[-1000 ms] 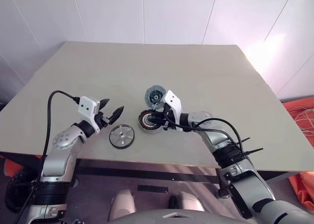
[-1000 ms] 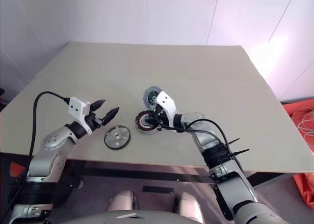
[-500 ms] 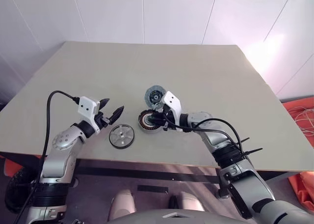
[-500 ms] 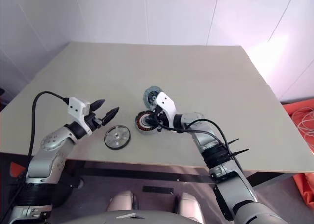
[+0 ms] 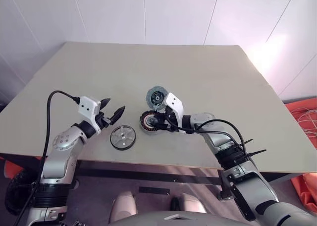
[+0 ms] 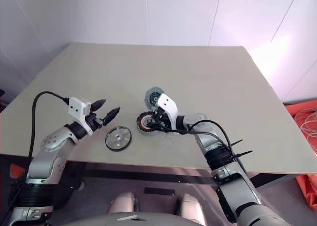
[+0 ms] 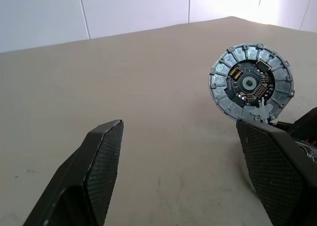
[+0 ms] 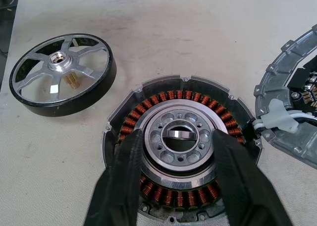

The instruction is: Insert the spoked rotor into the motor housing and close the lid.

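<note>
1. The left arm reaches from the table's near left edge, elbow bent, with its black two-fingered left gripper [image 5: 112, 114] level above the tabletop, left of the round copper-wound motor housing [image 8: 179, 149].
2. Its fingers [image 7: 99, 161] are spread wide apart with nothing between them.
3. The right arm bends in from the right, its black two-fingered right gripper [image 8: 173, 151] tilted down over that housing.
4. Its fingers [image 8: 124, 171] stand apart, flanking the housing's silver centre.

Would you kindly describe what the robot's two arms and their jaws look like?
Both arms are silver-grey metal with black joint bands. Each wrist carries a white boxy camera housing. The left gripper and right gripper have black, tapered, finely textured fingers. Black cables loop along both arms, with zip ties on the right.
</note>
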Robot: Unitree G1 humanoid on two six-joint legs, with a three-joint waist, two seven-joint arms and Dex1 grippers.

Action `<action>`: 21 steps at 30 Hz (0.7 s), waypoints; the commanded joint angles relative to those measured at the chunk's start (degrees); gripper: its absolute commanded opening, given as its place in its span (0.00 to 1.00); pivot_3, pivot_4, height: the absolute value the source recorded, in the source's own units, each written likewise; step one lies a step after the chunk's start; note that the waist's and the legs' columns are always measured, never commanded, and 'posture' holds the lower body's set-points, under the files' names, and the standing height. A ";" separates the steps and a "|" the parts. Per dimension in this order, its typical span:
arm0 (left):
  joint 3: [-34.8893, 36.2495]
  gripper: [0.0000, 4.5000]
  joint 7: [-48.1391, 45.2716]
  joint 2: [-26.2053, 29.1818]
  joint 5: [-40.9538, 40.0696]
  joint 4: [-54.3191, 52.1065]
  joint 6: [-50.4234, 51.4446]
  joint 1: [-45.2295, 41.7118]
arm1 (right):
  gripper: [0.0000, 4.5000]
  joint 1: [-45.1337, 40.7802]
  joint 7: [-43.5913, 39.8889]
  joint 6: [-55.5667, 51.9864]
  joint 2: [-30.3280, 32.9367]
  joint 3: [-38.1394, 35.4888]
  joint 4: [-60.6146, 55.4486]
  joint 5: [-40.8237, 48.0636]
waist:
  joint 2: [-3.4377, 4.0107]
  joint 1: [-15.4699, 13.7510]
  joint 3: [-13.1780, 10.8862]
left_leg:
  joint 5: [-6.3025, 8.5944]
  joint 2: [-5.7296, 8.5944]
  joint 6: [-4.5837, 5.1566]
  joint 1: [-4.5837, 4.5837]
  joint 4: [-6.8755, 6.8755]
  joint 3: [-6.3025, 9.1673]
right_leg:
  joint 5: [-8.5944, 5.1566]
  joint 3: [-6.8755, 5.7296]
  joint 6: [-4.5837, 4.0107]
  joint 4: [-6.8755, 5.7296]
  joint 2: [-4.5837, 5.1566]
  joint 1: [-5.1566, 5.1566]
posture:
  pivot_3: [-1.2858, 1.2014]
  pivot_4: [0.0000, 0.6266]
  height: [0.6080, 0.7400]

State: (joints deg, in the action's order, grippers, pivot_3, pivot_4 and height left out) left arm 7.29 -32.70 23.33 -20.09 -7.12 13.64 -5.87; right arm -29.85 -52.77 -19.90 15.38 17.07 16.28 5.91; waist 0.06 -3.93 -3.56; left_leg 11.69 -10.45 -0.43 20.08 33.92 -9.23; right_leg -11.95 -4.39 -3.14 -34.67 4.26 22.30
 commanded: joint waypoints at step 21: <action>1.03 0.86 0.88 0.57 0.03 -1.16 -0.47 -0.80 | 0.12 -1.77 -0.86 0.11 0.15 -3.10 -4.49 3.23 | 0.00 0.00 0.00 | -0.01 0.00 -0.01 0.00 0.01 0.00 | 0.00 0.00 0.00 -0.01 0.00 0.01 | 0.52 0.00 1.00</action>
State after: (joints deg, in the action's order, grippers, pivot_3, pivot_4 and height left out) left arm 7.34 -31.99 23.33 -20.06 -7.00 13.65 -5.87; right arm -30.15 -53.60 -20.05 15.64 14.77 14.60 8.03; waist 0.06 -3.93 -3.57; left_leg 11.68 -10.45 -0.44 20.08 33.92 -9.23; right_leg -11.95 -4.39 -3.14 -34.68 4.26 22.31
